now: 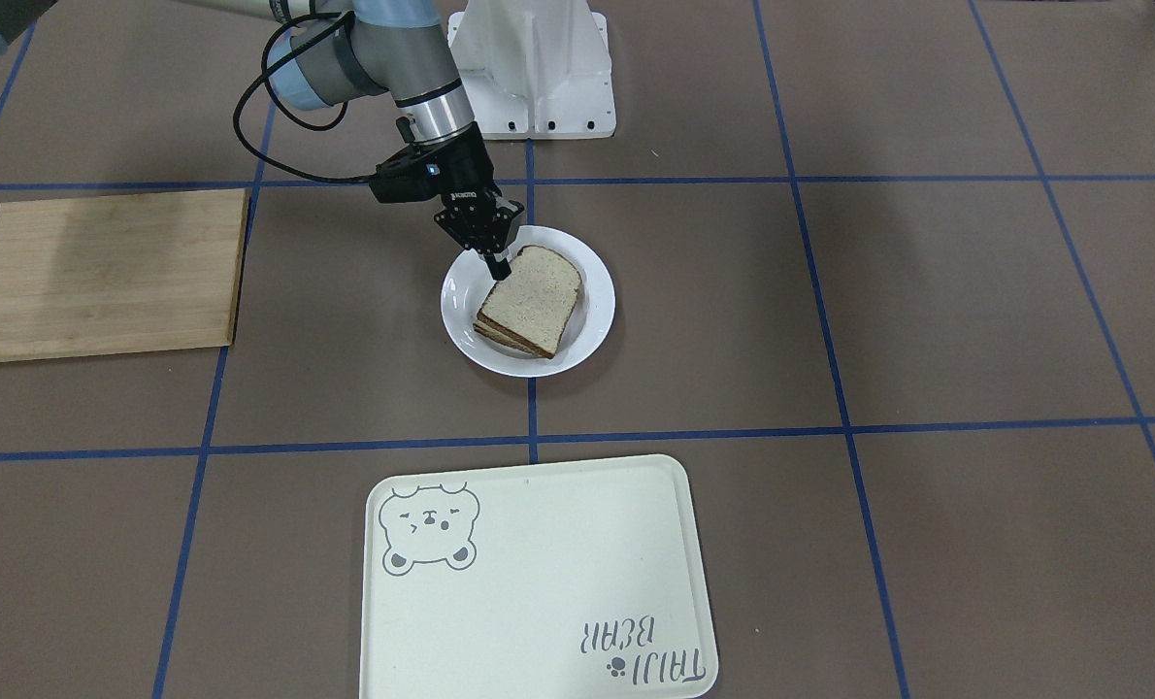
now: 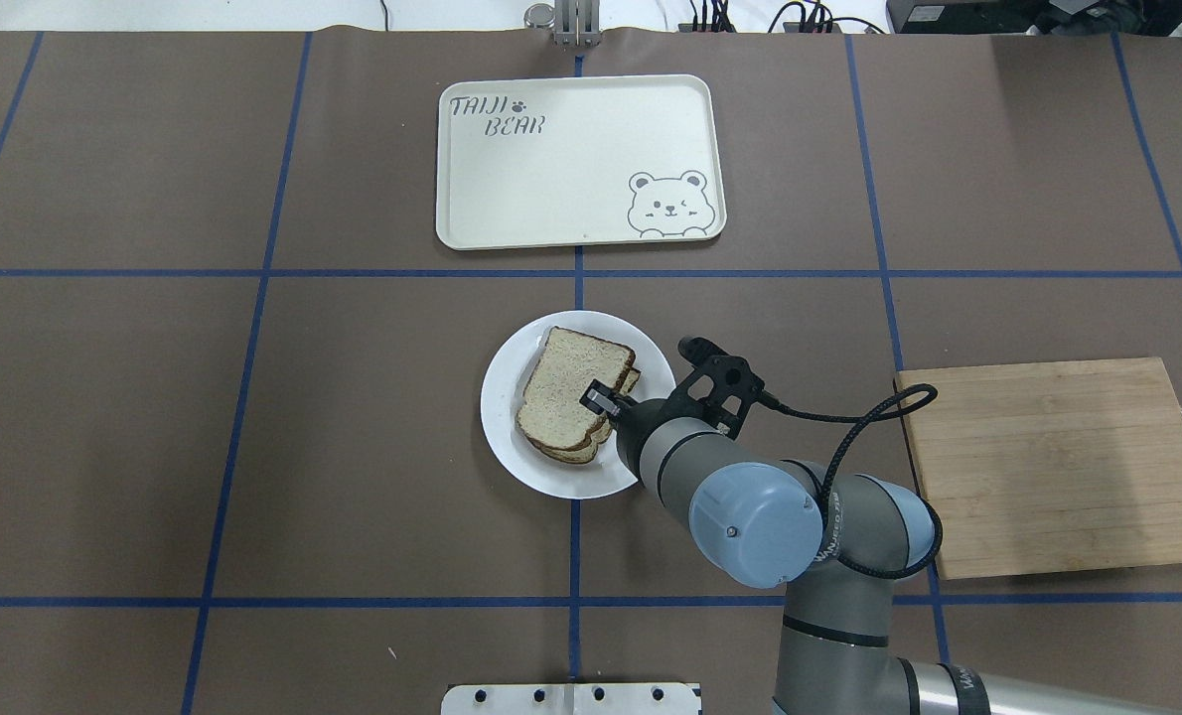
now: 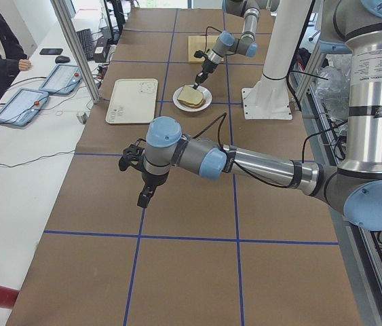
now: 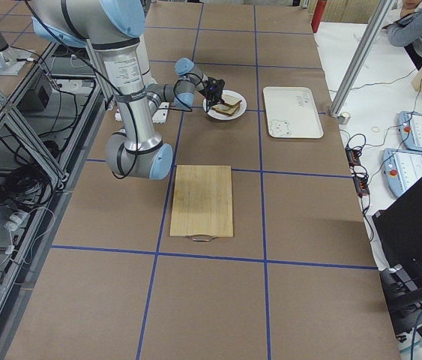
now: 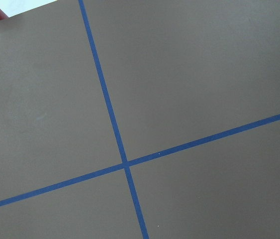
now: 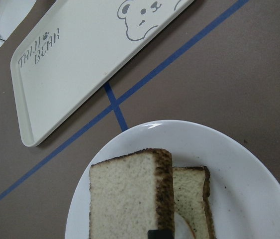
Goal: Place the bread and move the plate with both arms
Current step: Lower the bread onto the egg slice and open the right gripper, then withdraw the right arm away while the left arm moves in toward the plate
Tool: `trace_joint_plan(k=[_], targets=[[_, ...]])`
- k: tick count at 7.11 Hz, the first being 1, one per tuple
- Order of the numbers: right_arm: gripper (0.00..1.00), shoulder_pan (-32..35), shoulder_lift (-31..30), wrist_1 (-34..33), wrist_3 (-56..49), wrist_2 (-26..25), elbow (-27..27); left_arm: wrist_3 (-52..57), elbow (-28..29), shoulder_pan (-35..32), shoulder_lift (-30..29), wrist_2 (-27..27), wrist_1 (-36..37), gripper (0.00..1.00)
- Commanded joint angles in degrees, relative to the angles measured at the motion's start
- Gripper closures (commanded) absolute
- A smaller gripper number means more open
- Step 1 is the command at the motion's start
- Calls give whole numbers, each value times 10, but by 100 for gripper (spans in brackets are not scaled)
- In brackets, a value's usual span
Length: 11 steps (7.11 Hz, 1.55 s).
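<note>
One slice (image 6: 189, 199) mostly hidden beneath the bread (image 6: 127, 194).

The bread (image 2: 576, 387) lay on the plate (image 2: 561, 481) mid-surface (image 2: 253, 447), the tray (image 2: 551, 179) beyond it, the cutting board (image 2: 1048, 467) to the robot's right.

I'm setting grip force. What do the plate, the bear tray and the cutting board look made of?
The plate looks like glazed ceramic, possibly melamine: glossy white with sharp highlights. The bear tray seems to be matte plastic: cream, with a printed drawing and a moulded rounded rim. The cutting board is wood or bamboo: joined strips and visible grain, with a dull finish.
</note>
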Motion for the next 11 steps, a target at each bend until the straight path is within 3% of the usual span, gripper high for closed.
trace_joint_plan(k=[1, 2, 4, 7, 9, 11], targets=[[0, 10, -4, -27, -49, 4, 21, 0, -1, 0, 2, 0, -1, 1], [0, 41, -5, -54, -88, 48, 44, 0, 0, 0, 1, 0, -1, 1], [0, 170, -15, -106, -177, 222, 56, 0, -10, 0, -6, 0, -31, 1], [0, 355, -97, -167, -489, 419, 47, -15, -5, 1, -8, -23, -86, 1], [0, 459, -178, -176, -679, 499, 47, -71, 0, 3, -8, -81, -150, 1], [0, 567, -291, -169, -881, 566, 47, -83, -10, 39, -17, -95, -182, 1]])
